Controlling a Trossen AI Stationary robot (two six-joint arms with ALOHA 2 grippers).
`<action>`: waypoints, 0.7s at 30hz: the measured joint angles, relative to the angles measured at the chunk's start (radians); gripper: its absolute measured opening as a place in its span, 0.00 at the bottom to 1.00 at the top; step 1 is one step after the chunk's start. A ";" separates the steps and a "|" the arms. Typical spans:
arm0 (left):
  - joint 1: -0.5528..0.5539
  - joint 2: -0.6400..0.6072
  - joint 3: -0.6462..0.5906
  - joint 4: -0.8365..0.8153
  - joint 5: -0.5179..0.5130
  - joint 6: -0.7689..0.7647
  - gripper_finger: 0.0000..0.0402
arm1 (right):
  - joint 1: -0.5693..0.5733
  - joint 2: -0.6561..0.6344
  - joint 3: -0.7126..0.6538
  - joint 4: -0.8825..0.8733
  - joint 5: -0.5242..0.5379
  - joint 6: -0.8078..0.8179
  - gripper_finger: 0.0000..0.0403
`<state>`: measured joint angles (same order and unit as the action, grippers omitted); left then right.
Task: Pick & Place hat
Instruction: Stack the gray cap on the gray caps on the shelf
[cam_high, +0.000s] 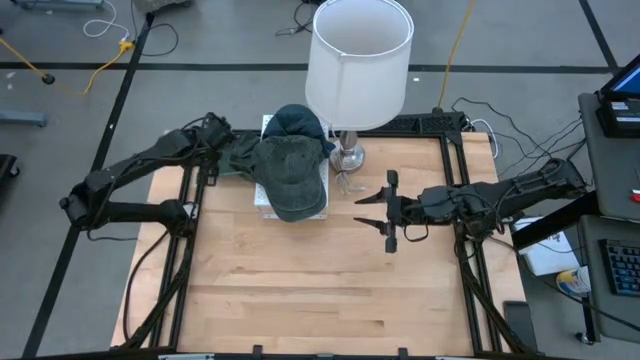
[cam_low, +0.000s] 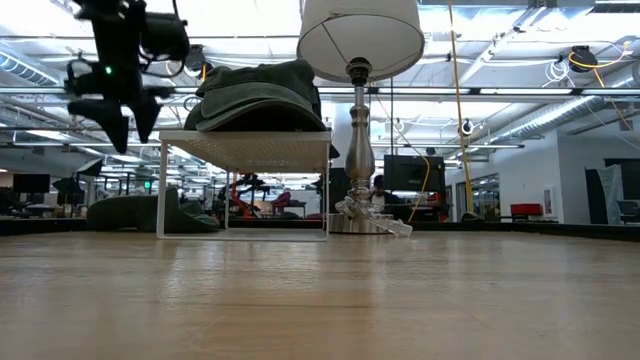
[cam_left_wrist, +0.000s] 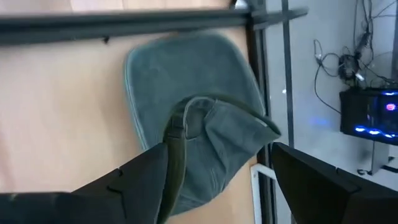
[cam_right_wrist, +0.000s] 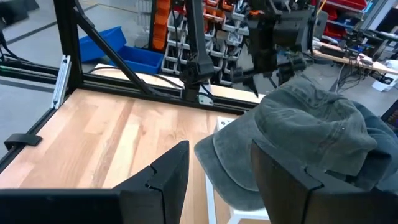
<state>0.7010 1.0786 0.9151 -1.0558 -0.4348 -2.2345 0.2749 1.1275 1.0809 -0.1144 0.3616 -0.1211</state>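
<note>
A grey-green hat (cam_high: 289, 172) lies on top of a small white rack (cam_high: 264, 205) that stands near the far edge of the wooden surface (cam_high: 320, 290), with its brim reaching out over the rack's near side. A darker blue hat (cam_high: 298, 122) sits behind it on the same rack, touching it. Just beside the rack, on its right, stands a lamp (cam_high: 357, 60) whose white shade overhangs the back of the hats.

The left hand (cam_high: 222, 141) hangs at the far left corner of the surface, close to the black frame rail, with its fingers spread. A third grey-green hat (cam_left_wrist: 205, 134) lies on the surface just ahead of it; its back strap comes between the fingers, but the pictures do not show them touching it.

The right hand (cam_high: 384, 210) hovers over the surface to the right of the rack, fingers partly open and grasping nothing, facing the hat from a short gap.

The whole near half of the surface, out to its front edge and both side rails, is bare wood.
</note>
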 joint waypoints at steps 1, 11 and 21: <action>0.000 0.007 -0.019 0.023 0.008 0.000 0.72 | 0.000 0.000 0.000 0.000 0.000 0.000 0.41; 0.000 0.022 -0.174 0.121 0.091 -0.028 0.73 | 0.000 0.000 0.000 -0.033 0.001 0.004 0.41; 0.021 0.022 -0.318 0.286 0.107 -0.030 0.76 | 0.000 0.000 0.000 -0.052 0.002 0.008 0.41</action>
<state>0.7223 1.1007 0.5974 -0.7694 -0.3283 -2.2644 0.2752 1.1275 1.0809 -0.1667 0.3634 -0.1131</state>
